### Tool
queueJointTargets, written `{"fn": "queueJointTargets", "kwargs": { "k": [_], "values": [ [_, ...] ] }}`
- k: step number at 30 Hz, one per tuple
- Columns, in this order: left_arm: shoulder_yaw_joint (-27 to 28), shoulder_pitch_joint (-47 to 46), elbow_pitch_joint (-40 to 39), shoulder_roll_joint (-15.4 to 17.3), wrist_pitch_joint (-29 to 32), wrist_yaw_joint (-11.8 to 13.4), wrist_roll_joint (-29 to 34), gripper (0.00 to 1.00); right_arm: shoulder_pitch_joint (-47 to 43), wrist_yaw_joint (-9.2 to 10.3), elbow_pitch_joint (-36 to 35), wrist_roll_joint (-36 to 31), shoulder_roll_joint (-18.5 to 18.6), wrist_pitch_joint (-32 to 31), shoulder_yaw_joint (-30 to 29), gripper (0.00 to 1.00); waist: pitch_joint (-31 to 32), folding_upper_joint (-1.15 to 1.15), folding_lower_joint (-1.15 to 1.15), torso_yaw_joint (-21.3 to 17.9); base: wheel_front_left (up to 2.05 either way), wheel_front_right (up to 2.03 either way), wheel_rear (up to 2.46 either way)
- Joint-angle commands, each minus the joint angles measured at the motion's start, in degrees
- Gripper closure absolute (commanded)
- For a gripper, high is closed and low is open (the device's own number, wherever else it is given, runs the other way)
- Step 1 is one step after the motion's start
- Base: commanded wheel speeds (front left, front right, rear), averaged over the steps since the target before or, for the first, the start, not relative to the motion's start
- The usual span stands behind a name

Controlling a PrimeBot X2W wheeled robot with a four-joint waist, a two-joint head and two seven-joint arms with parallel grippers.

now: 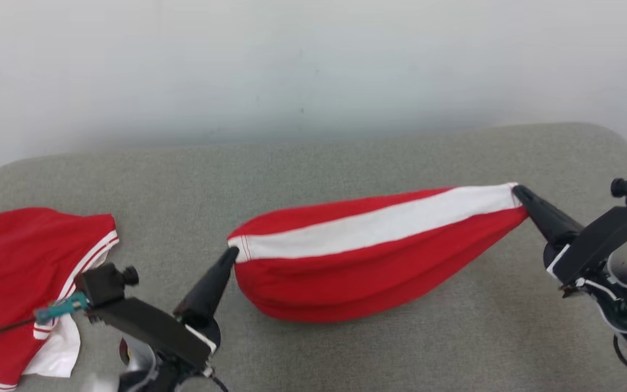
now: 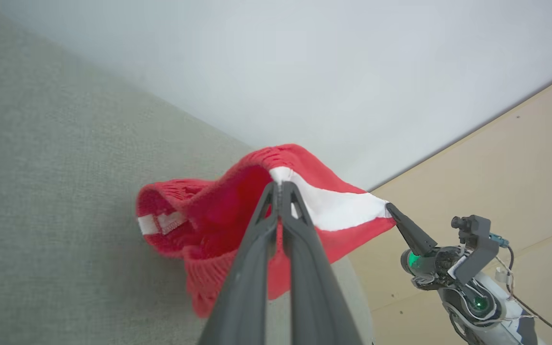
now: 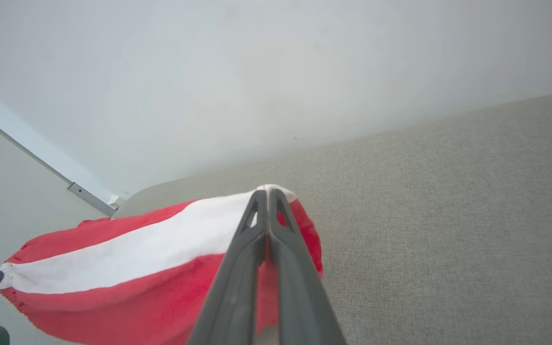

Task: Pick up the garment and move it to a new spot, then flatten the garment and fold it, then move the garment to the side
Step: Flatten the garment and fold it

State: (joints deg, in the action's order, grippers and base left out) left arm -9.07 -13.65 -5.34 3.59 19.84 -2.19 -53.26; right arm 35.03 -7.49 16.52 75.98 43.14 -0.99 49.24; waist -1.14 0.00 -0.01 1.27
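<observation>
- left gripper (image 1: pixel 231 253): fingers pressed together, pinching the garment (image 1: pixel 368 261) at its 9 o'clock end, on the white stripe
- right gripper (image 1: pixel 516 189): clamped on the 3 o'clock end
- garment: red, mid-view, stretched between both, belly sagging low over the grey table (image 1: pixel 346 158)
- second cloth (image 1: pixel 14 261), red-white, lies at 8 o'clock, apart

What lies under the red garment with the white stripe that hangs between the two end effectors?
The grey fabric surface lies under the garment. The garment's sagging middle covers the patch directly below it, so that patch cannot be seen.
</observation>
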Motion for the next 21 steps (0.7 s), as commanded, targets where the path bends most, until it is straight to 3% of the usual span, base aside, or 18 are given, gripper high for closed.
{"fn": "queueJointTargets", "kwargs": {
  "k": [1,9,21],
  "values": [
    [0.8,-1.3,-1.0,-0.1,1.1,0.6,-1.9,1.0,0.9,0.0,-0.9,0.8,0.9,0.3,-0.4,1.0,2.3,0.0,0.01,-1.3,0.0,0.0,0.0],
    [3.7,-10.7,-5.7,2.0,10.6,4.1,-10.2,1.0,4.5,0.0,-6.4,0.5,4.7,1.1,-2.1,1.0,5.4,0.0,0.01,-3.4,0.0,0.0,0.0],
    [5.0,-24.2,-9.7,2.3,15.5,8.4,-13.2,1.0,12.8,0.0,-12.0,-1.2,9.5,2.1,-6.4,1.0,7.9,0.0,0.01,-6.3,0.0,0.0,0.0]
  ]
}}
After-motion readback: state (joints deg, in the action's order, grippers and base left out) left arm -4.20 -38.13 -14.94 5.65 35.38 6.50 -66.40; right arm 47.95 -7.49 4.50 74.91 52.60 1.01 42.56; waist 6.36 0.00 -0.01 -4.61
